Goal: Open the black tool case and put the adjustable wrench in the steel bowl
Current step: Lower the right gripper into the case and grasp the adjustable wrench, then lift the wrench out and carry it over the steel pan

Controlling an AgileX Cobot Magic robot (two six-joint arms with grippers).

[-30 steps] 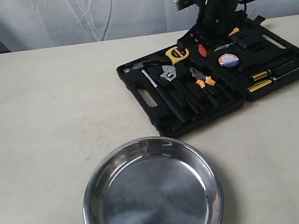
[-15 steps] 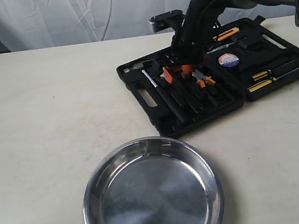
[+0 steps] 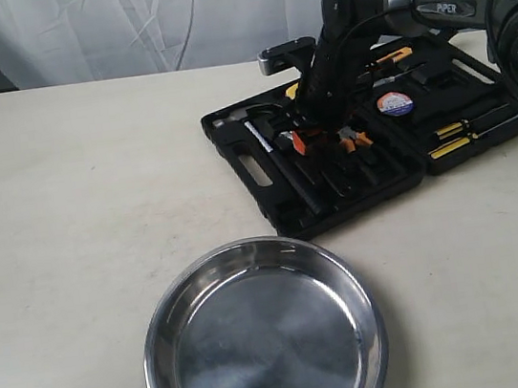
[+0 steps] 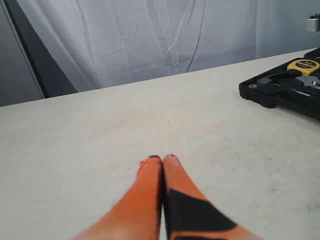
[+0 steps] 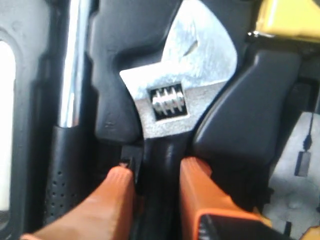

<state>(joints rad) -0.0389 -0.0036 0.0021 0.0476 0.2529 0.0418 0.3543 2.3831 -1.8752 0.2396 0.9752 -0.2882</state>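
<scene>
Open black tool case (image 3: 235, 159) lies on desk (image 3: 71, 230). The adjustable wrench (image 5: 175, 100) sits in its slot beside hammer (image 5: 75, 65). The right pincer (image 5: 156, 169) is down in the case, narrow, orange fingers (image 5: 117, 200) either side of the wrench's black handle just under the head; clamped or not, cannot tell. The left pincer (image 4: 161, 159) is pressed closed, holding nothing, over desk. The steel bowl (image 3: 261, 348) stands near the case, apart.

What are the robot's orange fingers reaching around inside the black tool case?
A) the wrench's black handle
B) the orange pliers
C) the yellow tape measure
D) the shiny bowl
A: in the right wrist view the right gripper has one orange finger on each side of the adjustable wrench, at its black handle just below the silver head.
</scene>
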